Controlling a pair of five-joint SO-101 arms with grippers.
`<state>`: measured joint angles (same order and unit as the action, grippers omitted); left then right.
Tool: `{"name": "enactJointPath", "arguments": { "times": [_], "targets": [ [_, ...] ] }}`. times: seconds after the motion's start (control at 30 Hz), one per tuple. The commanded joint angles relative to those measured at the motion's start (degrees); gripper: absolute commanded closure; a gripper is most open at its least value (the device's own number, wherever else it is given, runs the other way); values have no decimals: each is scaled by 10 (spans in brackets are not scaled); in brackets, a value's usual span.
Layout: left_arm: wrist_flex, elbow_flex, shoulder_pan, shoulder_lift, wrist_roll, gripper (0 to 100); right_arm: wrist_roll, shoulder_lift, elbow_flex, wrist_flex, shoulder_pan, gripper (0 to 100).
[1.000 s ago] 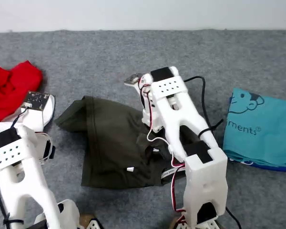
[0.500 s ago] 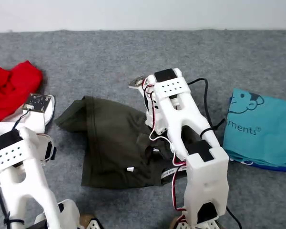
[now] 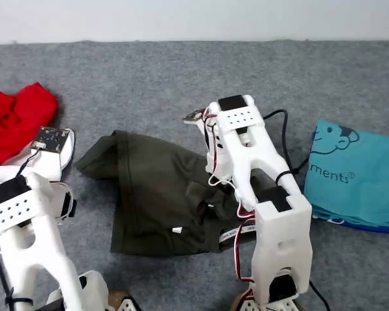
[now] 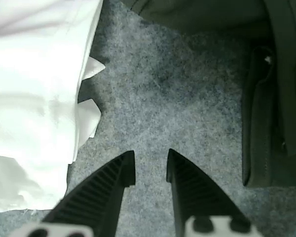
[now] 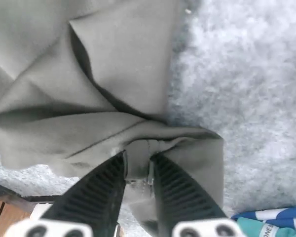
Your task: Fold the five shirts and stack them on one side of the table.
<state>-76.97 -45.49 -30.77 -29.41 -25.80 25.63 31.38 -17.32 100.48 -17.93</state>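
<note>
A dark olive shirt (image 3: 155, 194) lies crumpled in the middle of the grey carpeted table. My right gripper (image 5: 138, 165) is shut on a bunched fold of the olive shirt (image 5: 128, 64) at its right side, beneath the right arm (image 3: 246, 149). My left gripper (image 4: 150, 165) hovers open over bare carpet with nothing between its fingers. It is between a white shirt (image 4: 34, 98) and the olive shirt's edge (image 4: 276, 98). A red shirt (image 3: 13, 120) sits bunched at the far left. At the right, a folded teal shirt (image 3: 350, 172) rests on a blue one (image 3: 376, 225).
The left arm (image 3: 26, 220) stands at the front left over the white shirt (image 3: 3, 173). Open carpet (image 3: 149, 78) stretches across the back of the table. The teal and blue stack (image 5: 266, 222) lies close to my right gripper.
The right arm has shifted to the right, with the olive shirt's fold now in its gripper. The left arm dropped back slightly, then stayed put.
</note>
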Motion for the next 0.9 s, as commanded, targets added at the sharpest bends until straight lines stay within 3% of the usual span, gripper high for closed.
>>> {"name": "enactJointPath", "arguments": {
  "times": [0.0, 0.23, 0.43, 0.67, 0.87],
  "targets": [
    [12, 3, 4, -19, 3, 887, 38, -70, -4, 24, 17, 964],
    [14, 5, 4, -19, 3, 887, 79, -185, -4, 25, 50, 989],
    [10, 7, 29, -20, 3, 887, 85, -284, -3, 25, 118, 989],
    [-18, 14, 190, -15, 4, 881, 84, -339, -2, 25, 192, 989],
    [-29, 9, 301, -14, 4, 757, 82, -348, 14, 25, 196, 988]
  ]
}}
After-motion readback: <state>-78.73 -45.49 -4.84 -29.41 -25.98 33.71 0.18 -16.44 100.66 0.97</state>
